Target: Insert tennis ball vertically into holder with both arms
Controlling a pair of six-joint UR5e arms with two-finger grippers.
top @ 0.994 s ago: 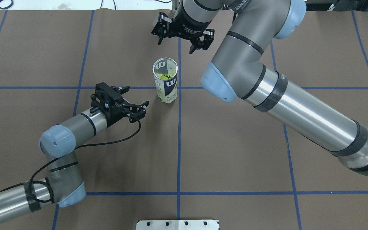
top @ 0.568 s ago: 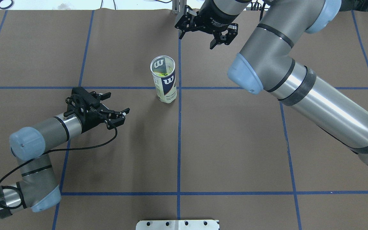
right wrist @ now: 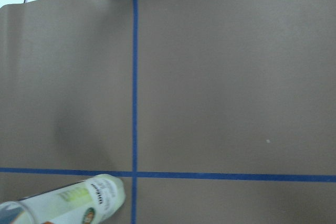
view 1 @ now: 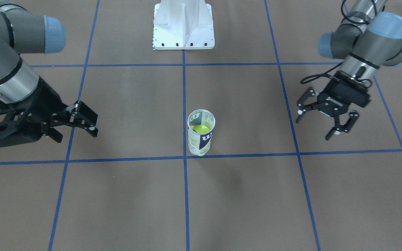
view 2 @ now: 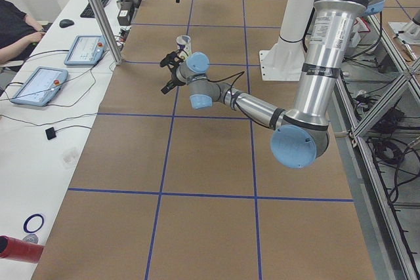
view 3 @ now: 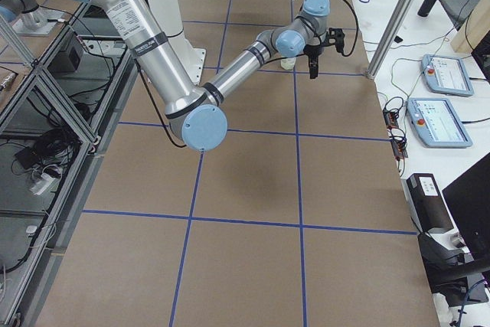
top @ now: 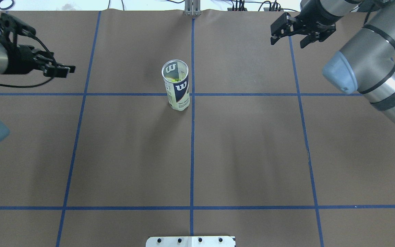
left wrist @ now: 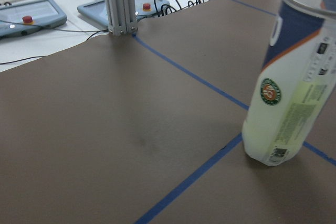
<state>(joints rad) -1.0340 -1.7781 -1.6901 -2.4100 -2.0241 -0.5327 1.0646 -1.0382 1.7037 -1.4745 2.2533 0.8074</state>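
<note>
Exterior front-facing view is showing the left end effector [view 1: 318,124] hanging above the tabletop [view 1: 257,195] with its jaws spread wide, nothing between them. The right end effector [view 1: 76,134] is likewise hanging with its jaws apart and gripping nothing. Each is sitting well away from the holder [view 1: 201,138], one out to either side, so open brown surface is lying all around the tube.

The holder is standing upright just beside the crossing of two blue tape lines [view 1: 243,156], on the robot's side of the cross line and to the robot's left of the centre line. A yellow-green tennis ball [view 1: 201,129] is showing inside it through the open mouth, only partly visible below the rim.

In the overhead exterior view the left end effector [top: 63,70] is lying near the left edge, seen side-on, so its gap is hard to read there; its arm is cut off by that edge. The right end effector [top: 288,41] is sitting near the far right corner. Neither wrist view is showing any fingers; each is catching only part of the holder at its border.
</note>
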